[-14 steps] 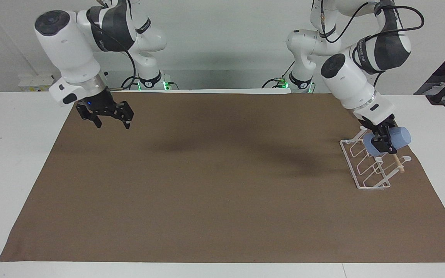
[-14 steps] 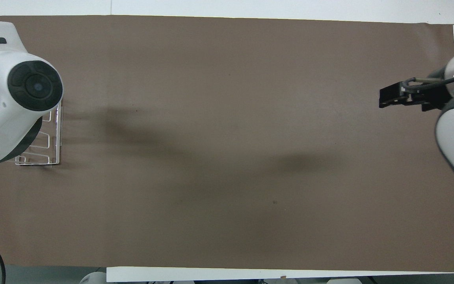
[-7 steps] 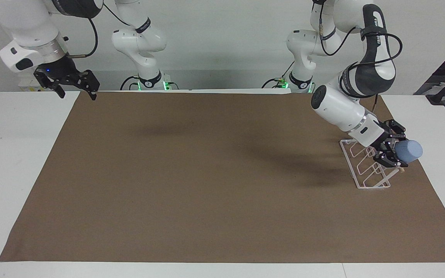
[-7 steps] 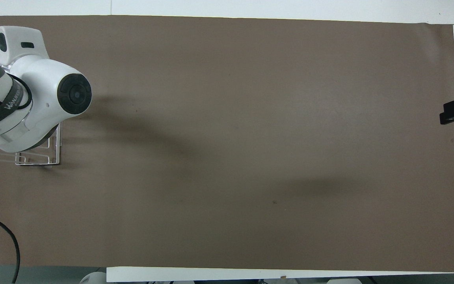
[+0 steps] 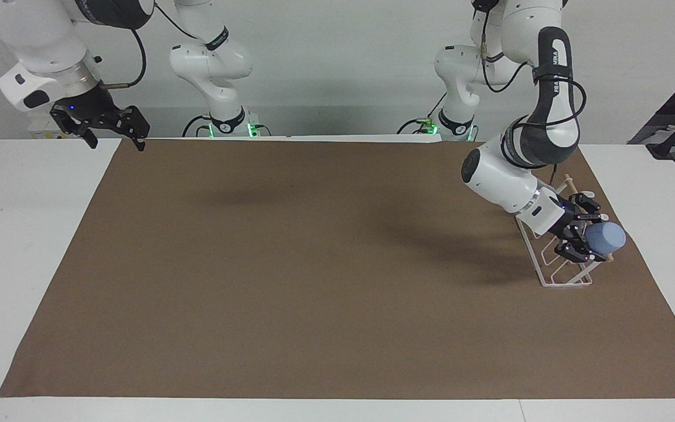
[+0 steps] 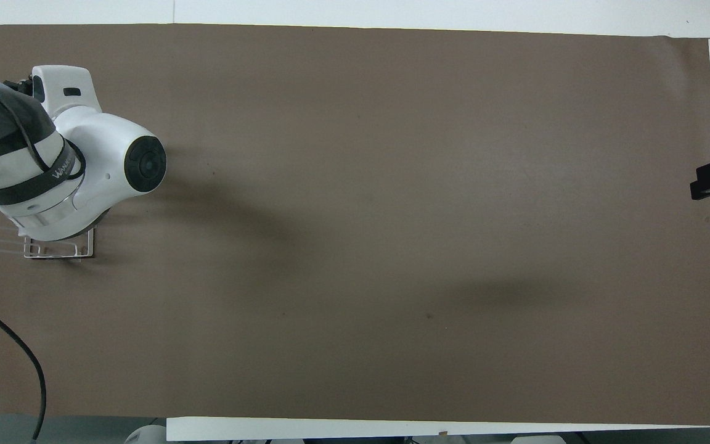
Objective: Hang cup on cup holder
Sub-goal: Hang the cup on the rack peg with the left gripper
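Gripping the cup [image 5: 605,238], the left tool [image 5: 585,237] has its fingers closed on the light-blue tumbler, which lies tilted on its side with its flat base turned away from the arm. Tool and cup are low over the cup holder [image 5: 554,275], a white wire rack with slanted looped prongs that stands on the brown mat [image 5: 314,281] at the left arm's end of the bench [image 5: 21,246]. The cup sits at the rack's wooden dowel [image 5: 568,183], whose end sticks up past the wrist; whether the cup rests on a prong or the dowel cannot be told. In the overhead view the left arm covers most of the rack, leaving only its base corner and one end of the dowel to show.

The right tool [image 5: 110,132] waits in the air over the edge of the mat at the right arm's end of the bench, its fingers spread apart and holding nothing.
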Robot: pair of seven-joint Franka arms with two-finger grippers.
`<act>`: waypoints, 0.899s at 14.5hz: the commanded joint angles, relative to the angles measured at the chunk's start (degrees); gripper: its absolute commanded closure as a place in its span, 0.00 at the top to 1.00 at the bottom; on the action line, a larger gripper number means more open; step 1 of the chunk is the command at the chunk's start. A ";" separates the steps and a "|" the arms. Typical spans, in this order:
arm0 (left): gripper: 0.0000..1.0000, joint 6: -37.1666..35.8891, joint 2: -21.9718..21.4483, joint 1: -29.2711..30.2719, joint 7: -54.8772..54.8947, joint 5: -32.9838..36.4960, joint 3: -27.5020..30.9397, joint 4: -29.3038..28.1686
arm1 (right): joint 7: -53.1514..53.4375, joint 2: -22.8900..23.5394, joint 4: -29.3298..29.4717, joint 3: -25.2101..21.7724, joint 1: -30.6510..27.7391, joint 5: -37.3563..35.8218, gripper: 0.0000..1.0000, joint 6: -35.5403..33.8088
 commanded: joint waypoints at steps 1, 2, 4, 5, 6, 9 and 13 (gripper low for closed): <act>0.29 0.16 -1.68 0.42 -1.43 1.33 -0.08 -3.49 | -0.84 -0.35 -0.97 0.46 -0.75 -0.10 0.99 -0.66; 0.29 0.86 -1.86 0.85 -1.96 1.33 -0.08 -4.12 | -1.01 -0.35 -0.97 0.55 -0.66 -0.01 0.99 -0.66; 0.29 2.61 -1.95 1.21 -2.92 1.33 -0.08 -4.65 | -1.19 -0.44 -1.23 0.55 0.04 0.07 0.99 -0.74; 0.29 2.88 -2.04 1.30 -3.02 1.33 -0.26 -4.91 | -1.10 -0.52 -1.50 0.55 0.13 0.08 0.99 -0.74; 0.29 3.41 -2.13 1.82 -3.10 1.33 -0.26 -5.17 | -1.19 -0.53 -1.50 0.55 0.13 0.08 0.99 -0.74; 0.29 5.70 -2.21 2.53 -4.07 1.33 -0.08 -6.14 | -1.10 -0.53 -1.50 0.55 -0.31 0.08 0.99 -0.74; 0.30 6.84 -2.21 3.50 -4.16 1.33 -0.26 -6.32 | -1.10 -0.53 -1.50 0.55 -0.14 0.08 0.99 -0.74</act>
